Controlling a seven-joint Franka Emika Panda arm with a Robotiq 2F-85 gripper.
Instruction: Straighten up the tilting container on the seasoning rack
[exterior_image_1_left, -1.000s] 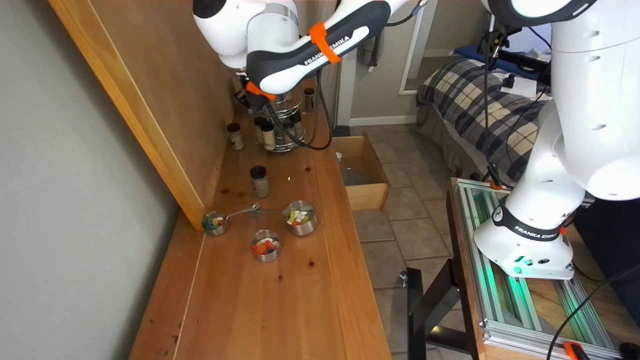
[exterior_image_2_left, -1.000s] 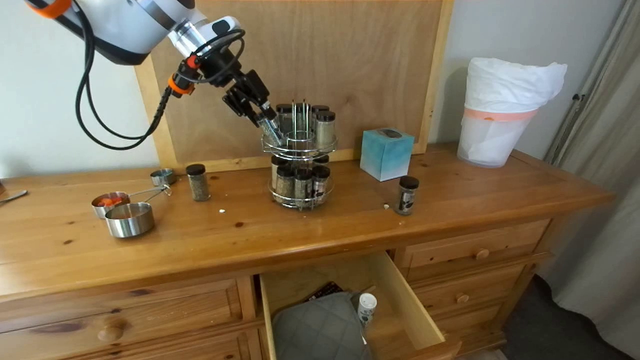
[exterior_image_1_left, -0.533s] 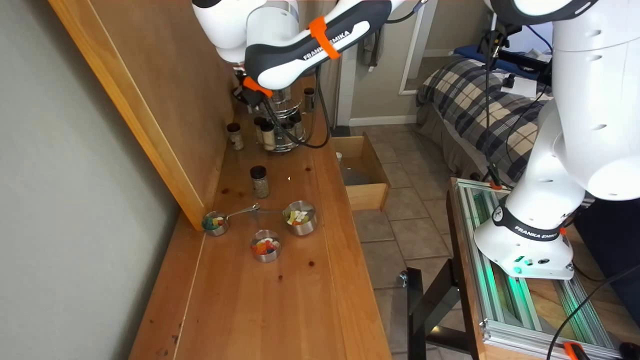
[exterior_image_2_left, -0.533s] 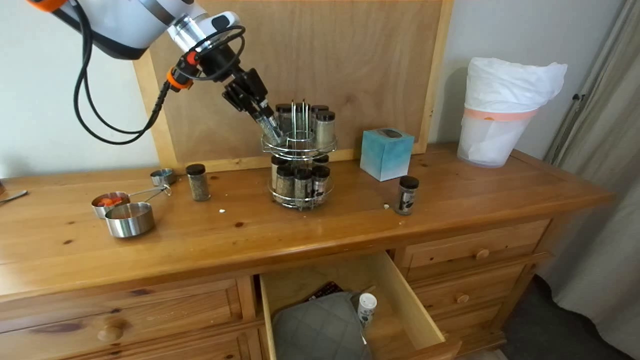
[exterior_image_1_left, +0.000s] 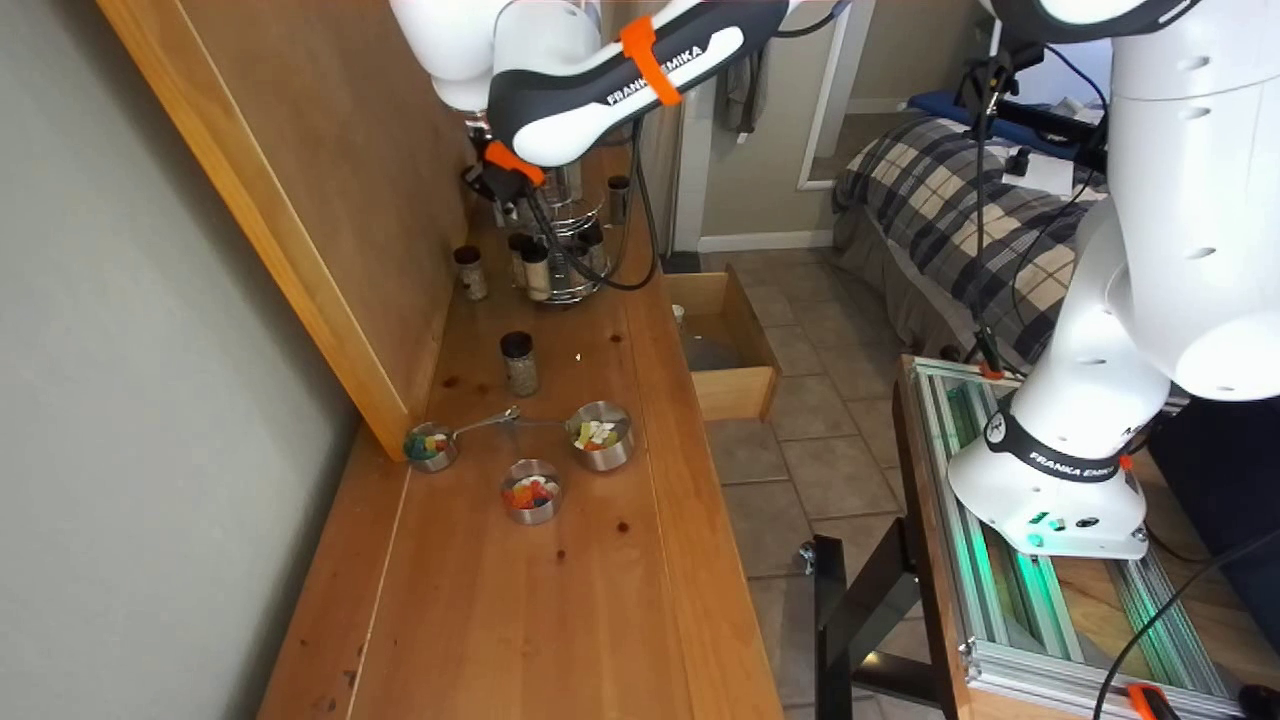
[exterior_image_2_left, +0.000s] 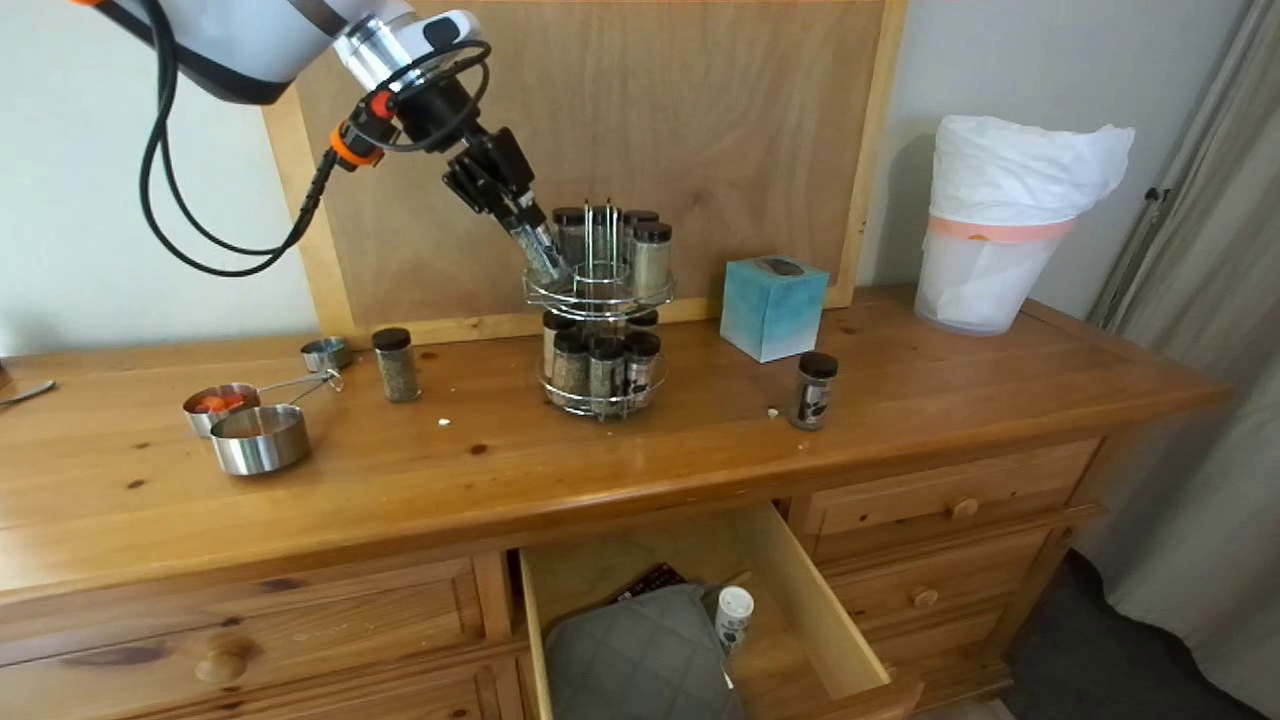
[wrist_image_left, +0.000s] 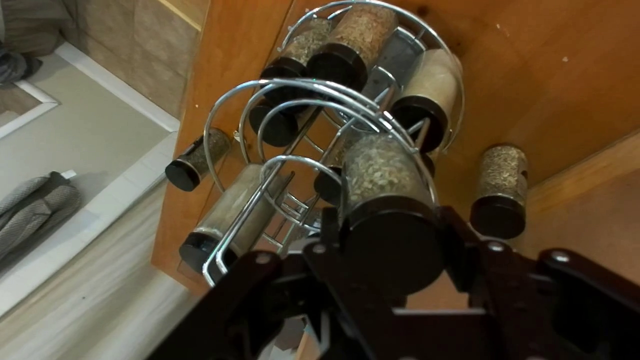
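Observation:
The seasoning rack (exterior_image_2_left: 600, 314) is a silver wire two-tier rack holding several dark-topped jars; it also shows in the wrist view (wrist_image_left: 320, 82) and partly behind the arm in an exterior view (exterior_image_1_left: 572, 298). A clear jar (exterior_image_2_left: 543, 256) leans on the upper tier, its top toward the arm and its lower end inside the tier's ring. In the wrist view this tilted jar (wrist_image_left: 382, 167) holds pale flakes and has a black lid. My gripper (exterior_image_2_left: 530, 218) is shut around its lid end, one finger on each side; the fingers show in the wrist view (wrist_image_left: 392, 225).
A loose jar (exterior_image_2_left: 396, 366) and measuring cups (exterior_image_2_left: 260, 442) stand left of the rack. Another loose jar (exterior_image_2_left: 814, 392), a blue tissue box (exterior_image_2_left: 772, 312) and a white bin (exterior_image_2_left: 995, 270) stand right. A wooden panel (exterior_image_2_left: 700, 120) rises behind. A drawer (exterior_image_2_left: 800, 640) is open below.
The arm and wrist have risen slightly, and the hanging cable has shifted up and left. The fingers stay at the jar's lid end. The jar still leans, and the rack has not moved.

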